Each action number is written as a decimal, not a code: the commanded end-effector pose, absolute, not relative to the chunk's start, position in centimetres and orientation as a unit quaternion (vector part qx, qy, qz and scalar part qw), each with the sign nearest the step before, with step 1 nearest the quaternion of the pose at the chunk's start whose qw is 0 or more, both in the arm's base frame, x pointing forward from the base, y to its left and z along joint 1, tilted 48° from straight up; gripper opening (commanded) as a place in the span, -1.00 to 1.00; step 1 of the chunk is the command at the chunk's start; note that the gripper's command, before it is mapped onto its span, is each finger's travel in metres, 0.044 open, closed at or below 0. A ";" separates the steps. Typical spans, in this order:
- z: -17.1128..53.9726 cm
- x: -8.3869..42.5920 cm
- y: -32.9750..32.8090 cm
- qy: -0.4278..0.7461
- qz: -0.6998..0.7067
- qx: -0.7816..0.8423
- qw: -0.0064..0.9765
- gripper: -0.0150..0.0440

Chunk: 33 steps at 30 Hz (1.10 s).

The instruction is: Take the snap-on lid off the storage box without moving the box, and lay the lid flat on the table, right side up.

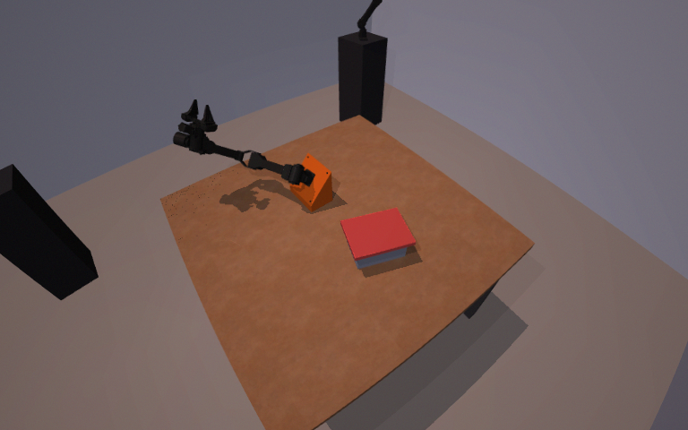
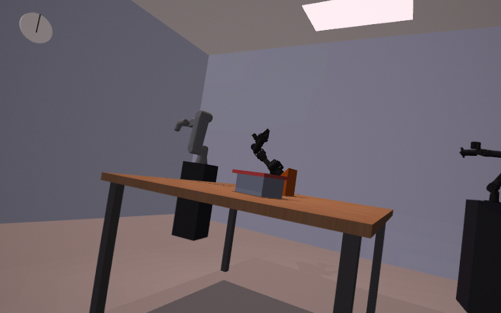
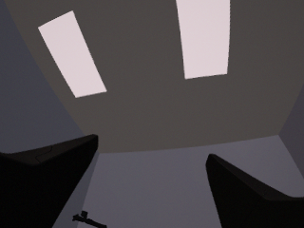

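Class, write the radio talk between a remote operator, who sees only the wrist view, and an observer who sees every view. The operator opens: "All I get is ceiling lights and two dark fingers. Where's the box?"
Observer: The storage box stands on the table, near the orange wedge that carries the arm.
Operator: Is its lid on?
Observer: Yes, the red lid covers the top of the box.
Operator: And my tool?
Observer: It points upward, well away from the lid, its fingers apart with nothing between them.
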<state>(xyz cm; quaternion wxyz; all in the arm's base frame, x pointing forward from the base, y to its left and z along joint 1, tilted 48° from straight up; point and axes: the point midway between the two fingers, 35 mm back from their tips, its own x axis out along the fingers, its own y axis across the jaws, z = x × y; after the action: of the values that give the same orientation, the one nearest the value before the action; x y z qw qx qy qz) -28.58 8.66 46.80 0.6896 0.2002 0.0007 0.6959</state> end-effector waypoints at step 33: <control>51.0 11.4 12.8 0.296 0.323 0.629 0.642 0.31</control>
<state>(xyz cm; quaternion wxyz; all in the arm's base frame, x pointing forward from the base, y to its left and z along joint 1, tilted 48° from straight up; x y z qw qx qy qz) 9.20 11.80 52.43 0.6398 0.6304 0.2723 0.3451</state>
